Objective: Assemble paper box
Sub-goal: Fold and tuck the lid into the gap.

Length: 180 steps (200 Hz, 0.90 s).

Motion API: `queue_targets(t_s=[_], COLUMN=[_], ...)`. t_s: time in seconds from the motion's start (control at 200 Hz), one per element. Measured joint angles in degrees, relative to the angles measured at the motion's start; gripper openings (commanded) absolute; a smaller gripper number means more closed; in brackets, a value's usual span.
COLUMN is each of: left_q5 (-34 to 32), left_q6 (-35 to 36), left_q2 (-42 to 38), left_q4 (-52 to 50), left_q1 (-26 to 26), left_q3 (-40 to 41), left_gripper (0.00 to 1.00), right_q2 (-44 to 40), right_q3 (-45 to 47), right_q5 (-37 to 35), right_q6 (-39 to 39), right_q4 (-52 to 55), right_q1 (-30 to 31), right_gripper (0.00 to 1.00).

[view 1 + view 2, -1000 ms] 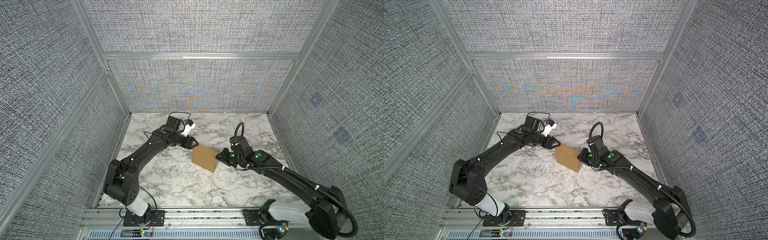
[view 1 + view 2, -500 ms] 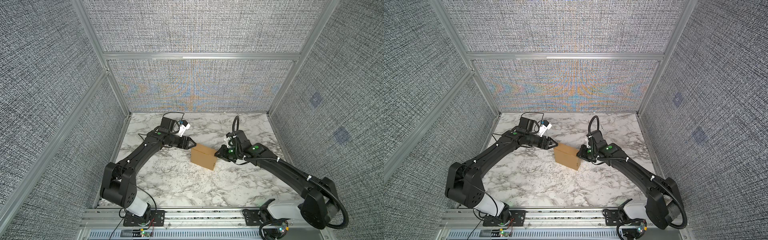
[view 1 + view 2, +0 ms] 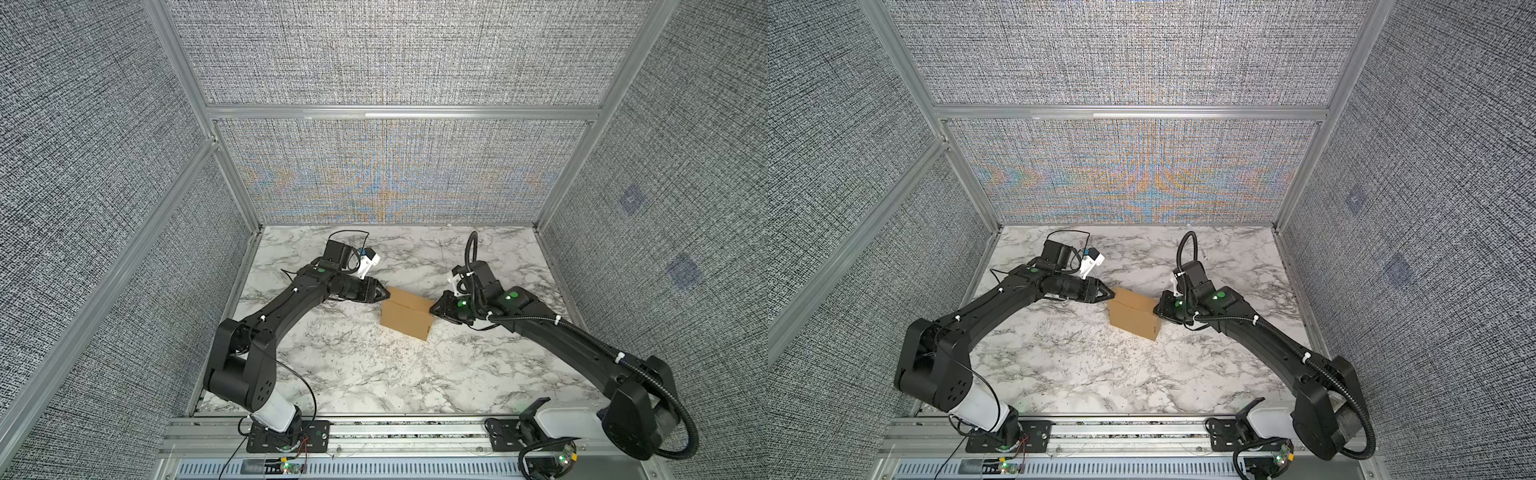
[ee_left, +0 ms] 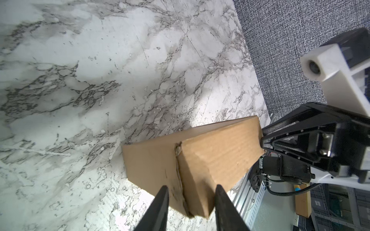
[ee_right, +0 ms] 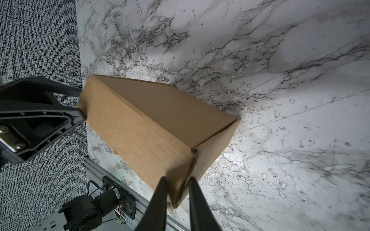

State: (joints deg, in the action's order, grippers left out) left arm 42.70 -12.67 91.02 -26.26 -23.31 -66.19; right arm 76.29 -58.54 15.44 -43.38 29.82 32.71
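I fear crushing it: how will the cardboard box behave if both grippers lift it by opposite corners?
Probably light: the paper box is thin corrugated cardboard. Folded shut it looks fairly stiff, but a face near the left gripper shows a crease, so hard pinching may dent it. Flat-sided, it should not roll, but may pivot between corner holds.

Robot lab cell (panelled aluminium frame (image 3: 399,113))

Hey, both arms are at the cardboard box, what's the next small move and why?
Probably close the left gripper fully on the paper box. Its jaws straddle one corner, and whether they press it cannot be told, while the right gripper pinches the opposite end. A firm grip at both ends would steady the box.
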Motion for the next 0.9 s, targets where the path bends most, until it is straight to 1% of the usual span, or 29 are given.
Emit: queue_targets(t_s=[0.115, 0.21, 0.31, 0.415, 0.595, 0.63, 0.765, 0.9], left_q5=[0.13, -0.11, -0.11, -0.07, 1.90, 2.12, 2.51, 2.75], left_q6=[-0.39, -0.39, -0.85, -0.96, -2.36, -2.38, -2.43, -2.34], left_q2=[-0.44, -1.18, -1.51, -1.51, -1.03, -1.03, -1.03, -1.03], left_q4=[0.04, 0.02, 0.02, 0.72, 1.46, 1.70, 2.56, 2.82], left_q1=[0.33, 0.96, 1.75, 2.10, 2.08, 2.08, 2.03, 2.10], left_q3=[0.22, 0.15, 0.11, 0.76, 2.19, 2.25, 2.91, 3.30], left_gripper=[0.34, 0.46, 0.47, 0.42, 0.40, 0.38, 0.25, 0.24], right_q2=[0.20, 0.42, 0.72, 0.63, 0.96, 0.92, 1.22, 1.16], right_q3=[-0.28, -0.28, -0.44, -0.17, -0.61, -0.50, -0.96, -0.74], right_q5=[-0.09, 0.02, 0.15, 0.22, 0.20, 0.22, 0.17, 0.20], right_q6=[0.17, 0.17, 0.28, 0.17, 0.26, 0.22, 0.24, 0.17], right_q4=[0.28, 0.17, 0.13, -0.24, -0.04, -0.15, 0.00, -0.07], right_q1=[-0.04, -0.04, -0.04, -0.04, -0.02, -0.02, 0.02, 0.04], right_gripper=[0.20, 0.20, 0.20, 0.20, 0.19, 0.20, 0.18, 0.18])
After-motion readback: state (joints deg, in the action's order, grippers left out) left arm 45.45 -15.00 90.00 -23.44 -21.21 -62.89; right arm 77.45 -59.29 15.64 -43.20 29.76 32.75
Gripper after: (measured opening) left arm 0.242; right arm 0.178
